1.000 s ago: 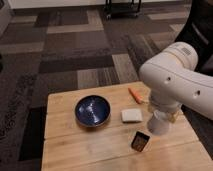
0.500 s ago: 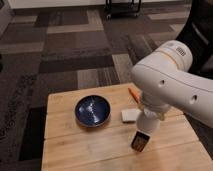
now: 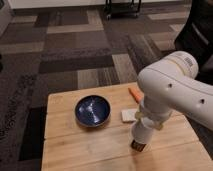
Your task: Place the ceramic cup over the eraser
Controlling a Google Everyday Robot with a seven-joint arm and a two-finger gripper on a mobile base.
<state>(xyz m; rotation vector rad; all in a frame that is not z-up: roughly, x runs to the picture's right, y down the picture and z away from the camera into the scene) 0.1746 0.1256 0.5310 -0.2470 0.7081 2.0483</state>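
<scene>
Since the earlier frames we've swung the arm left and down across the wooden table, so the ceramic cup now sits low, lower right of centre, directly over the eraser. Only a dark-and-orange sliver of eraser shows under the cup's rim, near the table's front edge. The gripper is buried behind the white wrist, fingers clenched, and we judge they're grasping the cup, held mouth-down so it can cap the eraser. The rim isn't touching the table yet. Just behind sits the flat white block, close enough that a sideways slip could nudge it. Further back, the orange carrot-like piece pokes out by the arm. Dark blue bowl is well apart at centre-left, leaving open board on the left and front.
</scene>
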